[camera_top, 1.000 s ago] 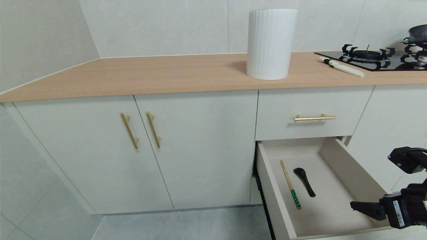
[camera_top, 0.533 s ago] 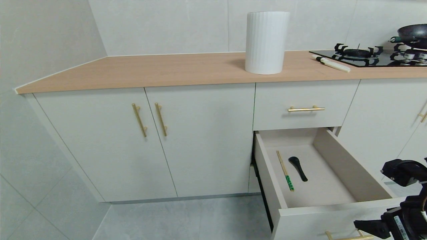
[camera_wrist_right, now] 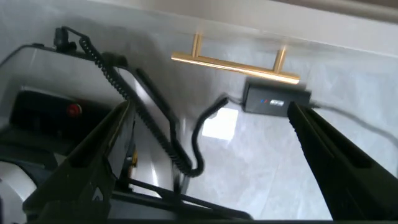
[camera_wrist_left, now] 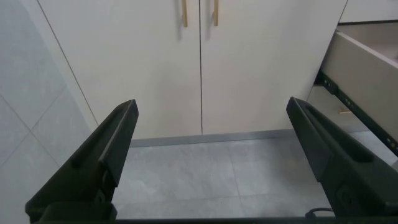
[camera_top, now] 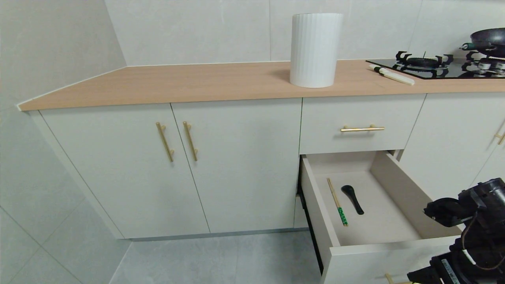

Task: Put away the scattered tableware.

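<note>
The lower drawer (camera_top: 398, 193) stands pulled out at the right of the cabinets. On its floor lie a pair of wooden chopsticks with green ends (camera_top: 336, 201) and, beside them, a black spoon (camera_top: 352, 199). My right gripper (camera_top: 420, 276) is low in front of the drawer's face, open and holding nothing. In the right wrist view the right gripper (camera_wrist_right: 208, 111) faces the drawer's gold handle (camera_wrist_right: 235, 62), a short way off it. My left gripper (camera_wrist_left: 211, 109) hangs open and holds nothing, low over the floor, facing the double cabinet doors (camera_wrist_left: 199, 62).
A tall white ribbed cylinder (camera_top: 315, 49) stands on the wooden counter (camera_top: 177, 83). A white knife (camera_top: 392, 75) lies by the black stove (camera_top: 434, 67), which carries a pan (camera_top: 487, 39). The upper drawer (camera_top: 361, 128) is closed. Grey floor tiles lie before the cabinets.
The head camera drew back, bringing the drawer's front face into view. My right gripper went from above the drawer's front right corner to low before its face. Chopsticks and spoon stayed put.
</note>
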